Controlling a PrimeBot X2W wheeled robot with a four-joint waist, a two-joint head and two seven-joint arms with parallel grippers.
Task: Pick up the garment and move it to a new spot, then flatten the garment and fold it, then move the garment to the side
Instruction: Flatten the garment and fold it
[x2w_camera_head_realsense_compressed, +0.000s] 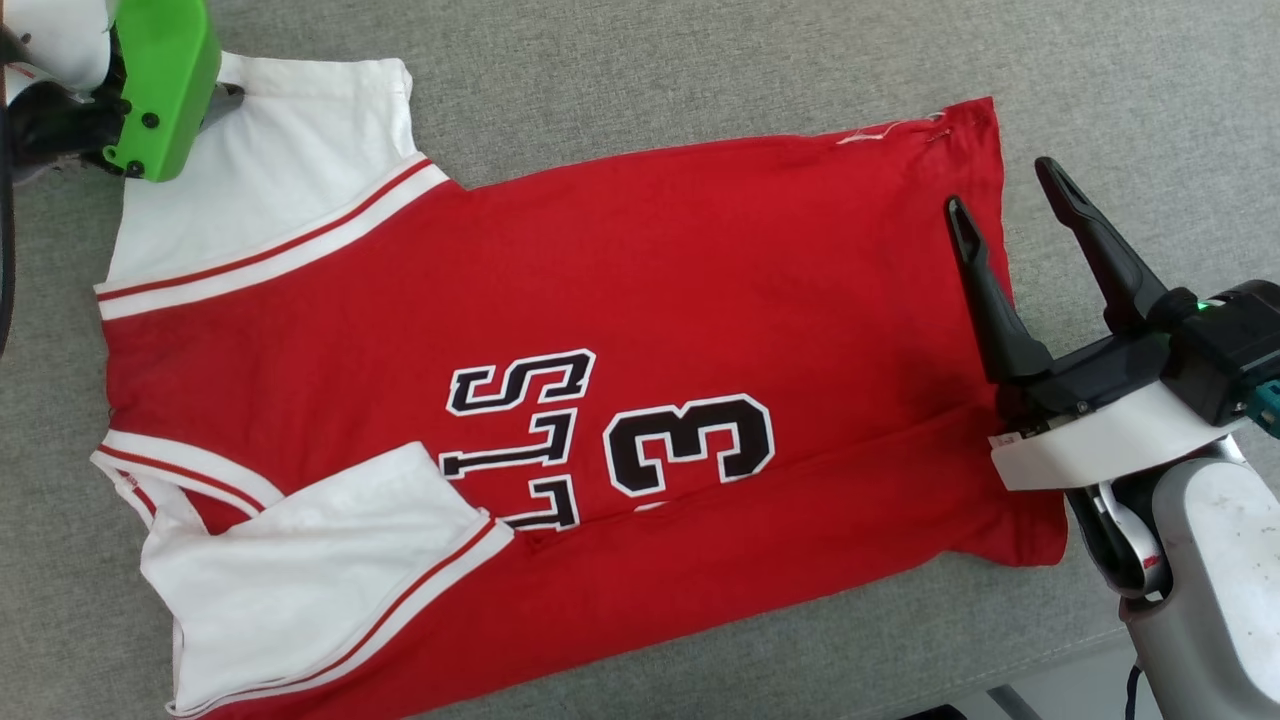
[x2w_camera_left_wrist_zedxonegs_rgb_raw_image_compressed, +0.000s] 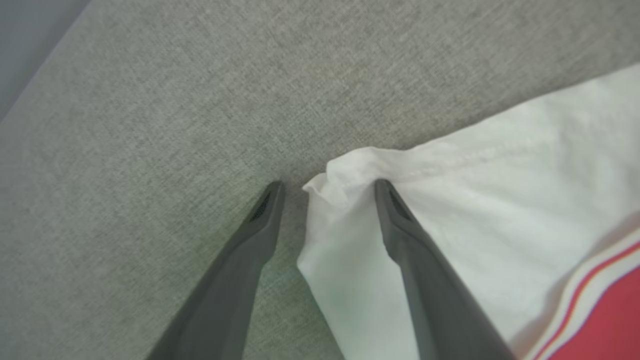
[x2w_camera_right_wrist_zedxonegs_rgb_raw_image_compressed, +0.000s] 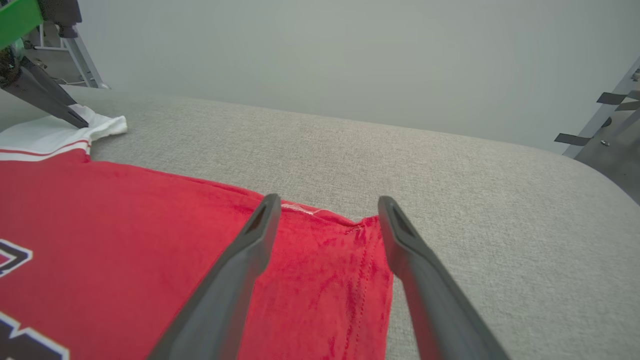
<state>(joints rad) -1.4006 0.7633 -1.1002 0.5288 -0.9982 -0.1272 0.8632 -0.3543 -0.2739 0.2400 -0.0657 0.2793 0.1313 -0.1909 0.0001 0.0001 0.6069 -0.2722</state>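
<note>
Garment (x2w_camera_head_realsense_compressed: 640, 280) cropped at bottom | left hand (x2w_camera_left_wrist_zedxonegs_rgb_raw_image_compressed: 328, 184) spread astride sleeve corner (x2w_camera_left_wrist_zedxonegs_rgb_raw_image_compressed: 350, 167) | right hand (x2w_camera_head_realsense_compressed: 998, 185) spread

Red garment (x2w_camera_head_realsense_compressed: 620, 290), white striped-trim sleeves, black lettering, flat on grey surface (x2w_camera_head_realsense_compressed: 700, 60), one side folded in

Garment (x2w_camera_head_realsense_compressed: 640, 290): red body. Sleeves (x2w_camera_head_realsense_compressed: 270, 170): plain white. Trim (x2w_camera_head_realsense_compressed: 275, 245) along the sleeve seams and neckline: white band with thin red stripes. Lettering (x2w_camera_head_realsense_compressed: 690, 443): black characters with a white outline. Support surface (x2w_camera_head_realsense_compressed: 700, 70): light grey woven fabric with a fine heathered texture. Left gripper (x2w_camera_left_wrist_zedxonegs_rgb_raw_image_compressed: 327, 184) and right gripper (x2w_camera_head_realsense_compressed: 998, 185): matte dark grey fingers. Housing (x2w_camera_head_realsense_compressed: 165, 80) on the left arm: bright green with black fasteners. Right wrist body (x2w_camera_head_realsense_compressed: 1230, 350): black, with a lit green indicator (x2w_camera_head_realsense_compressed: 1190, 300). Wrist collar (x2w_camera_head_realsense_compressed: 1100, 450): white. Forearm (x2w_camera_head_realsense_compressed: 1210, 600): pale grey.
</note>
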